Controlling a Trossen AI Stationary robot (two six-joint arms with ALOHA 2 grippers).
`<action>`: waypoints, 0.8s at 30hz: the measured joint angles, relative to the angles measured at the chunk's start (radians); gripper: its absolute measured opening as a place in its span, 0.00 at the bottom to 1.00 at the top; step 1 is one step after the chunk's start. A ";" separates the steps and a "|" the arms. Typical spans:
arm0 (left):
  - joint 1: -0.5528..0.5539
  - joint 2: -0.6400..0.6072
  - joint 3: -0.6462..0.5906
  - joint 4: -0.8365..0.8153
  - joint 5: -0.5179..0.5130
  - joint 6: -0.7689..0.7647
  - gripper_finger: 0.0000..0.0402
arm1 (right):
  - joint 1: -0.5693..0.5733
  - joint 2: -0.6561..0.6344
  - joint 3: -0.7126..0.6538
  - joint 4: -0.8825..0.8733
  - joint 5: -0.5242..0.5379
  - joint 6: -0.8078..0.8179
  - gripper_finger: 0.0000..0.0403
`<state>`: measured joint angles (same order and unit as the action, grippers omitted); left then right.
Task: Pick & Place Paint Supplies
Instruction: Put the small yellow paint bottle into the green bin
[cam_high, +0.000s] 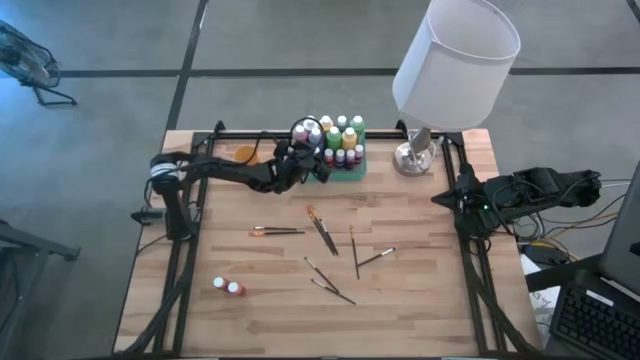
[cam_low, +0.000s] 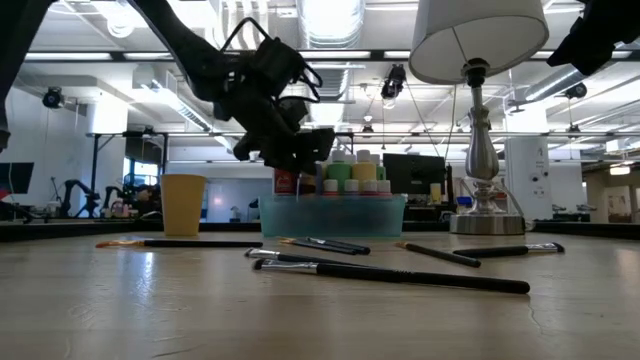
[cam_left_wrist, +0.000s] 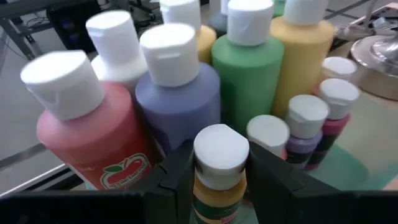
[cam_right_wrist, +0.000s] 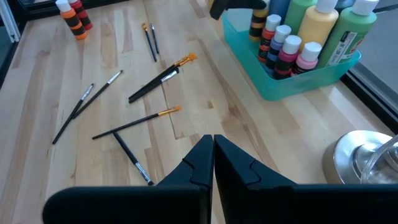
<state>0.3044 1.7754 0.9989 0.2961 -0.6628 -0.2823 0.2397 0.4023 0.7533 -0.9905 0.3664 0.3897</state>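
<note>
A pale wooden table (cam_high: 420, 300) carries a white-shaded lamp with a silver base (cam_high: 455, 60) at its far right. Left of the lamp sits a green rectangular tray (cam_right_wrist: 283, 87) crowded with pale-capped paint bottles (cam_high: 340, 135). The left gripper (cam_left_wrist: 217, 180) hovers at the tray's left end, its fingers clamped on a small yellow-ochre paint bottle with a white cap (cam_left_wrist: 219, 168). The right gripper (cam_right_wrist: 213, 155) waits at the table's right edge, pinched together and empty. Thin dark-handled paintbrushes (cam_high: 325, 235) lie scattered mid-table; two small bottles, one orange and one red, stand near the front left.
</note>
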 joint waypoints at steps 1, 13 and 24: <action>0.005 0.006 0.000 0.005 0.001 -0.001 0.31 | 0.000 0.000 0.000 0.000 0.000 0.000 0.02; 0.033 0.044 0.000 0.072 0.074 -0.027 0.31 | 0.000 0.000 0.000 0.001 0.000 0.000 0.02; 0.037 0.044 -0.004 0.080 0.100 -0.039 0.31 | 0.000 0.000 0.000 0.001 0.000 0.000 0.02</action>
<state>0.3412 1.8191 0.9951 0.3763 -0.5626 -0.3214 0.2394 0.4019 0.7536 -0.9897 0.3664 0.3897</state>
